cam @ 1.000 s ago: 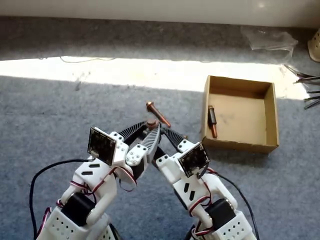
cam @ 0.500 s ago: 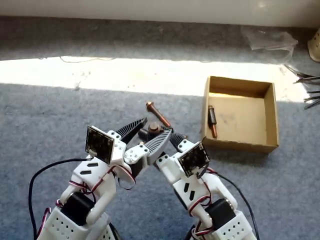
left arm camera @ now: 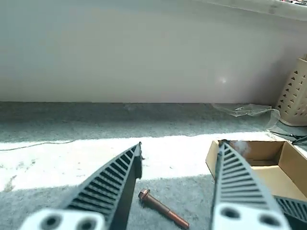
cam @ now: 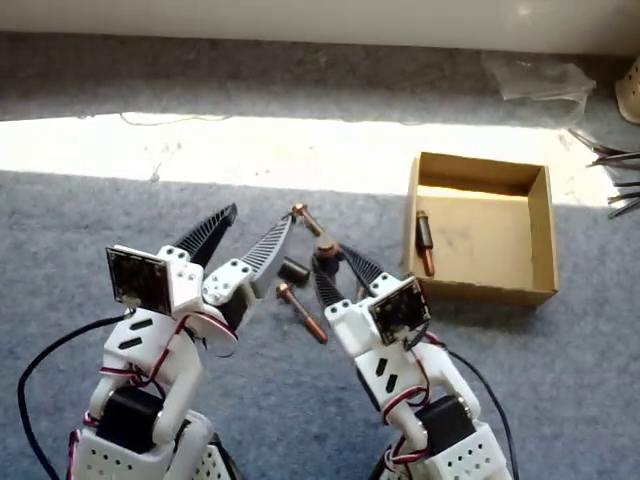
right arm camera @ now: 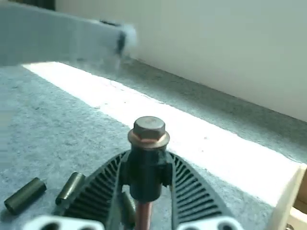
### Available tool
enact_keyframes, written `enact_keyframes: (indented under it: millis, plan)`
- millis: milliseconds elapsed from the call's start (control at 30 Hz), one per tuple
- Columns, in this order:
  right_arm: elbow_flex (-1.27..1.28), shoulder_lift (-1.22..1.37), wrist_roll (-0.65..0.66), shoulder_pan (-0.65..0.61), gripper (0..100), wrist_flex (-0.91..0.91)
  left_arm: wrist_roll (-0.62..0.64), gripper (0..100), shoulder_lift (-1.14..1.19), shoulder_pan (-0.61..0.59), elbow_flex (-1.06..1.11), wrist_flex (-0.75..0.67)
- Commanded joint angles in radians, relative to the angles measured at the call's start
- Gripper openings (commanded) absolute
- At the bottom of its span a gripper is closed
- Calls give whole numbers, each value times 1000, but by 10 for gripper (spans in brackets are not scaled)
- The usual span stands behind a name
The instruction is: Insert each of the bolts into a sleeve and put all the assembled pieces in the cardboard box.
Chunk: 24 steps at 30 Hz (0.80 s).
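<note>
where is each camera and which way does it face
high: fixed above, looking down on the open left gripper, the right gripper and the box.
left wrist: on the left arm, facing the wall between its own fingers; shares the box with high.
right wrist: on the right arm, facing along the right gripper, shut on a sleeved bolt.

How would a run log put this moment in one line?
left gripper open, empty | right gripper shut on sleeved bolt | box: one assembled piece | carpet: near bolt, far bolt, loose sleeves

High view looks down from above; wrist views low, close, facing wall (left arm camera: 144,48) (all share carpet (cam: 520,380)).
</note>
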Motion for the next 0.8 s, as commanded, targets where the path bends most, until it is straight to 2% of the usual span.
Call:
enact_keyframes:
  millis: [0, 133, 233, 400, 600, 767]
  plan:
    - [-2, -15, 11, 99, 5, -25, -29, 146, -16, -25, -96, 58]
    - [-2, -15, 11, 154, 5, -24, -31, 0, -16, -70, -110, 127]
    - [-5, -12, 11, 194, 5, -10, -29, 24, -16, -194, -99, 161]
    - [-54, -12, 12, 248, 5, 119, -28, 24, -16, -400, -35, 187]
    - [-228, -8, 14, 332, 5, 300, -29, 24, -18, -404, 59, 190]
    - [-331, 2, 98, 343, 5, 427, -40, 24, -18, -400, 45, 258]
